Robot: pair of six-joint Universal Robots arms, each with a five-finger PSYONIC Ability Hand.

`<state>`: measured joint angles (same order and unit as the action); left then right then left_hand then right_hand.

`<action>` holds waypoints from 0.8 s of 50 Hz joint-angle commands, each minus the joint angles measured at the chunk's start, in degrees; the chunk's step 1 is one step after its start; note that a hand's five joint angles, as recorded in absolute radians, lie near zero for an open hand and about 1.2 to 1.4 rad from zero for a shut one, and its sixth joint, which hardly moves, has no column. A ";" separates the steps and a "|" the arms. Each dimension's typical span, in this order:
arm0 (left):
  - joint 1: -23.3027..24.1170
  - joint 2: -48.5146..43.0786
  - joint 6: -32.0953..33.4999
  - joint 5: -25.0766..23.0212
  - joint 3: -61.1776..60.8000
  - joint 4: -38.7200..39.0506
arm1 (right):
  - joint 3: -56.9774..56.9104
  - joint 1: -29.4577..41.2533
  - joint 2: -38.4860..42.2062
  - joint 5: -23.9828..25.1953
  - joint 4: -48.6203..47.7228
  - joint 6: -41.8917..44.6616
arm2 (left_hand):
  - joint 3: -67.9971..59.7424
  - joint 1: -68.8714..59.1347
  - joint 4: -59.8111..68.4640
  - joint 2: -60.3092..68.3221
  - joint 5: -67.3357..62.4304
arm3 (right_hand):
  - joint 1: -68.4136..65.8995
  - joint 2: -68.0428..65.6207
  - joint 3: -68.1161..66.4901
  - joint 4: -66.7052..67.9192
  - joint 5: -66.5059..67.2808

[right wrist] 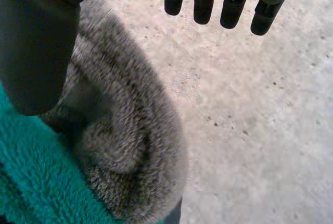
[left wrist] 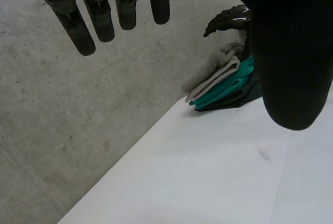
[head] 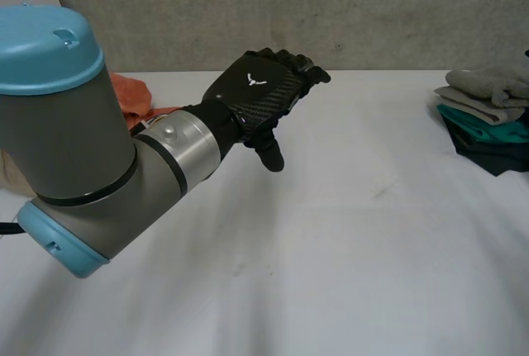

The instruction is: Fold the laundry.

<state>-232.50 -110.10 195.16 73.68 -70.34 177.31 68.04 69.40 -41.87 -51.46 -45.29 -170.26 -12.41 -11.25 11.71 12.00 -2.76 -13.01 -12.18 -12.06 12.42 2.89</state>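
My left hand [head: 264, 92] hovers over the middle of the white table [head: 331, 249], fingers straight and holding nothing; in its wrist view the fingers [left wrist: 99, 16] stand apart from the thumb. At the table's right edge lies a stack of folded laundry [head: 488, 116]: a grey fluffy towel [right wrist: 125, 146] on top, a teal one [right wrist: 31, 182] under it, a dark cloth lowest. My right hand [right wrist: 36, 42] is just above the grey towel, fingers straight and off the cloth. The left wrist view shows that hand [left wrist: 231, 18] over the stack [left wrist: 223, 83].
An orange cloth [head: 132, 96] lies crumpled at the table's back left, behind my left arm [head: 83, 141]. A grey concrete wall [head: 331, 9] runs along the far edge of the table.
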 commanded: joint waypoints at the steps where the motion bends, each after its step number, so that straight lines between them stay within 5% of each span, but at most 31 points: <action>1: 1.61 1.47 -0.04 -0.03 -0.06 -0.04 | 3.76 -4.36 -7.52 -0.58 11.79 0.28 | -1.16 -2.33 1.86 1.58 -0.81 | 3.01 2.18 2.06 -2.42 -2.89; 5: 2.05 2.61 -0.48 -0.03 -0.15 -0.04 | 4.03 -7.61 -10.50 -3.20 21.19 1.07 | -1.16 -2.33 1.86 1.58 -0.81 | 3.01 2.18 2.06 -2.42 -2.89; 11: 2.14 5.33 -4.08 -0.20 0.03 0.40 | 1.31 -13.41 -15.25 -13.92 34.82 8.26 | -1.16 -2.33 1.86 1.58 -0.81 | 3.01 2.18 2.06 -2.42 -2.89; 18: 1.09 9.20 -5.76 0.41 0.64 4.79 | 1.04 -10.63 -21.83 -22.98 30.47 19.44 | -1.33 -2.49 2.03 1.75 -0.98 | 3.01 2.18 2.06 -2.42 -2.89; 25: -6.81 11.58 -5.14 8.31 2.04 6.55 | 8.76 0.99 -32.47 -20.88 17.01 13.12 | -1.33 -2.49 2.03 1.75 -0.98 | 3.01 2.18 2.06 -2.42 -2.89; 31: -20.68 7.03 -0.24 14.64 2.31 6.73 | 20.89 12.59 -37.40 -10.87 10.93 9.95 | -1.33 -2.49 2.03 1.75 -0.98 | 3.01 2.18 2.06 -2.42 -2.89; 35: -26.59 -1.32 7.32 14.39 4.15 7.69 | 27.13 18.83 -37.76 -5.59 11.89 9.95 | -1.67 -2.83 2.37 2.09 -1.32 | 3.01 2.18 2.06 -2.42 -2.89; 40: -30.11 -14.76 16.46 11.85 10.04 10.59 | 32.85 20.68 -36.88 -5.15 16.63 11.35 | -2.17 -3.34 2.87 2.59 -1.82 | 3.01 2.18 2.06 -2.42 -2.89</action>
<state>-257.70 -109.91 200.96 88.28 -66.02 185.11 94.33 86.88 -79.77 -58.77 -33.51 -160.46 -12.43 -11.26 11.87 12.10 -2.76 -13.03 -12.13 -11.90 12.32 2.89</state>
